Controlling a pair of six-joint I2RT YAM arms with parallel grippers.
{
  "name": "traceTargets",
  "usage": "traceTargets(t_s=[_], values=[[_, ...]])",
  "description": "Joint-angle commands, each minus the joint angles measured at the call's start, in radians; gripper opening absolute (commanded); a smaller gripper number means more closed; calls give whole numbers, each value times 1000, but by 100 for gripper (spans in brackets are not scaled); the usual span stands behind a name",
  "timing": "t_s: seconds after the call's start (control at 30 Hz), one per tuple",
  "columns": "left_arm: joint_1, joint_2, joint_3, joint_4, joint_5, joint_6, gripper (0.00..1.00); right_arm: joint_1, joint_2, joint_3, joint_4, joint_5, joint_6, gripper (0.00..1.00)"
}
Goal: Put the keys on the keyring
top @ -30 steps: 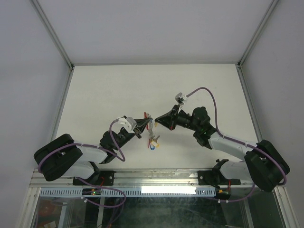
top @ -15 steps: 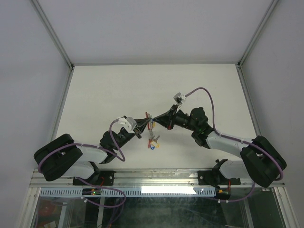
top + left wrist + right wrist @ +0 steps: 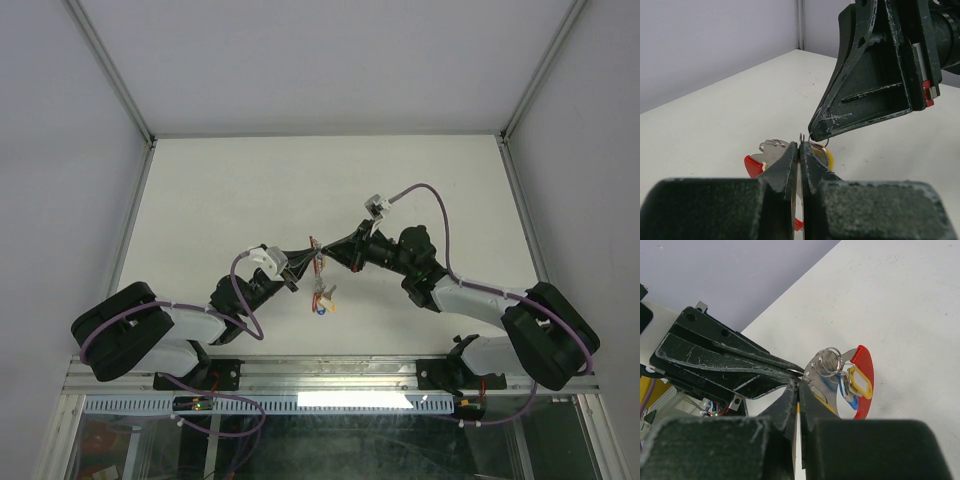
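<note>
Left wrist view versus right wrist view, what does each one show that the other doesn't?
Only the left wrist view shows the right fingers from outside. Only the right wrist view shows the left fingers from outside, the keyring with its whole red arc, and a blue tag. Both show the yellow tag and the two tips meeting.

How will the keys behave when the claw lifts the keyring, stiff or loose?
Probably loose: the keys hang on thin wire rings from the keyring, so they should swing and slide. They look light, tiny beside the left claw. The keyring itself likely stays stiff, since its red arc shows a clean curve while pinched.
</note>
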State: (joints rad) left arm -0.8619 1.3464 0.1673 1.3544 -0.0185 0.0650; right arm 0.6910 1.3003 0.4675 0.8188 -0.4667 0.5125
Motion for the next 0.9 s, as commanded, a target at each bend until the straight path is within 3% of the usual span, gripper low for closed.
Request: traceTargets(t_s=[0.0,0.87], values=[[11,-12,13,67,27,-11,0,5,0,49,84,22,9,0],[11,-13,14,62,36,-7,0,7,14,61,71,52,24,0]])
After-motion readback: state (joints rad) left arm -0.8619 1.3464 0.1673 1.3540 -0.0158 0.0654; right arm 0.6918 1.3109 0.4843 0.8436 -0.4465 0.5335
